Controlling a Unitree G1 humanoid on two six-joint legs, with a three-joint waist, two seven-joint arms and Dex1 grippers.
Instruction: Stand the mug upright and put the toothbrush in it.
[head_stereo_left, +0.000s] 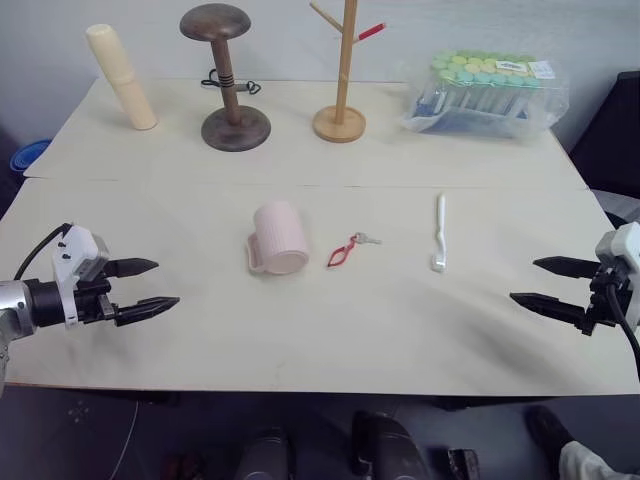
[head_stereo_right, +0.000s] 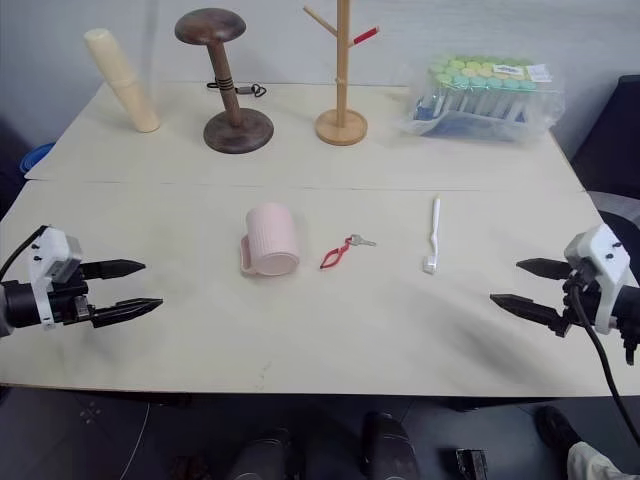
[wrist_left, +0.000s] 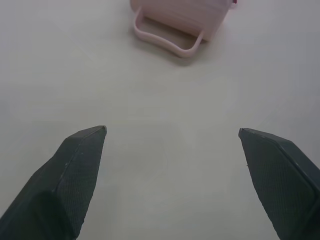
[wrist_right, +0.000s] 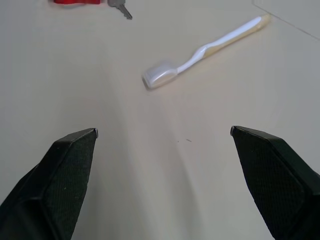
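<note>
Both claws, left claw (head_stereo_left: 150, 285) and right claw (head_stereo_left: 540, 283), are spread wide and empty. Counter (head_stereo_left: 320, 330) holds one mug (head_stereo_left: 279, 238) on its side, one toothbrush (head_stereo_left: 439, 232), one key (head_stereo_left: 350, 247).

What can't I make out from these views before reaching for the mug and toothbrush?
- Mug: lying on its side; mouth and inside face away. In the left wrist view the top edge cuts off its body.
- Toothbrush: bristles hidden by a cap, so I can't tell which way they face.
- Key: cut off by the right wrist view's edge.
</note>
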